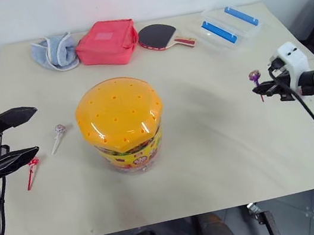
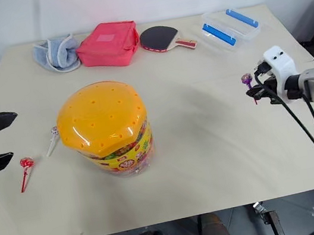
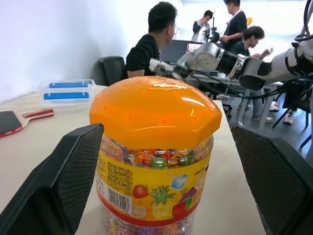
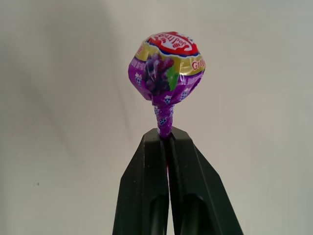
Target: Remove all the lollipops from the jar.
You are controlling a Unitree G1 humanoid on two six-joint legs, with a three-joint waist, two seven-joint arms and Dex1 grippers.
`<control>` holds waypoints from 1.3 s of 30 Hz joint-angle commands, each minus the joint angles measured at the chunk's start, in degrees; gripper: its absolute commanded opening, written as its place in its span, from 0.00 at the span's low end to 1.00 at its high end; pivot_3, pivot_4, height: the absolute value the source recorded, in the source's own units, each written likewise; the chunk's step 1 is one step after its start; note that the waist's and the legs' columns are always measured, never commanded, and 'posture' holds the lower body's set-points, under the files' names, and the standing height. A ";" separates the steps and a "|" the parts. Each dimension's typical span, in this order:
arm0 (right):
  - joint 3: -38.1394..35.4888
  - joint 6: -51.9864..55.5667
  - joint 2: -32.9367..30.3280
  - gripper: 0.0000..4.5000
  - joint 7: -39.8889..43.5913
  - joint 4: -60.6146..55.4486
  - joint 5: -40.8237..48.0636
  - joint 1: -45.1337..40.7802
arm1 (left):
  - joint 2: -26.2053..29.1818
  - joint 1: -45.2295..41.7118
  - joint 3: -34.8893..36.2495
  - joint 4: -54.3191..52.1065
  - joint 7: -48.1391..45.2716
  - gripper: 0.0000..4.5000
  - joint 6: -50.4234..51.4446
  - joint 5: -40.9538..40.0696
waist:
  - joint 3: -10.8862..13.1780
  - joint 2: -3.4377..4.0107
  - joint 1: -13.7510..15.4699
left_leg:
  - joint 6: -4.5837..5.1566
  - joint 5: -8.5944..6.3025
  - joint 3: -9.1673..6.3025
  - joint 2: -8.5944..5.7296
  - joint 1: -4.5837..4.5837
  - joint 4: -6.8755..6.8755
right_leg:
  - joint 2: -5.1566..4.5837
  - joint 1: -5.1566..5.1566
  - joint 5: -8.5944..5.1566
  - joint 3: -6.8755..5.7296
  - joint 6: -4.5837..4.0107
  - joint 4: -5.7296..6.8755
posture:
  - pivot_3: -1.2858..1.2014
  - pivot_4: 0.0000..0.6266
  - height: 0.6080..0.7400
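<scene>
The jar [image 1: 123, 126] stands mid-table, a clear tub with a printed band under an orange dotted lid [image 3: 154, 110]. Left of it two lollipops lie on the table: a pale-wrapped one on a white stick [image 1: 59, 134] and a red one on a red stick [image 1: 32, 171]. My left gripper [image 1: 8, 137] hovers open at the table's left edge, its fingers [image 3: 73, 176] pointing at the jar. Over the right side of the table my right gripper [image 1: 268, 89] is shut on the stick of a purple lollipop [image 4: 166, 66], held above the tabletop.
Along the far edge lie a blue cloth [image 1: 54, 51], a pink pouch [image 1: 107, 42], a table-tennis paddle [image 1: 161, 36] and clear boxes with blue clips [image 1: 229, 26]. People sit and stand beyond the table [image 3: 146, 49] in the left wrist view.
</scene>
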 commanded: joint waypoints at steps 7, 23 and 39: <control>1.18 -4.17 0.58 0.23 2.43 8.53 -6.47 -2.85 | 0.61 2.19 1.98 -3.96 -2.21 1.00 2.03 0.91 | 0.03 0.05 -0.32 | -0.01 0.00 0.01 -0.01 -0.06 0.00 | -0.02 -0.06 0.00 0.01 0.01 0.00 | 0.52 0.24 1.00; -20.24 -4.68 -4.44 1.00 15.34 -27.11 10.88 17.48 | -1.34 6.16 0.76 -8.24 9.65 1.00 6.99 6.54 | 0.03 0.06 0.81 | -0.01 0.00 0.01 0.01 -0.03 0.03 | 0.00 -0.02 0.02 0.02 0.04 0.00 | 0.52 0.24 1.00; -13.75 -18.18 2.75 1.00 24.01 -41.42 17.48 30.48 | -8.42 20.18 14.11 -19.46 19.90 1.00 8.34 6.69 | -0.03 -0.05 1.19 | -0.06 -0.01 -0.12 0.12 0.16 0.10 | 0.10 0.26 0.03 0.01 0.05 -0.01 | 0.52 0.24 1.00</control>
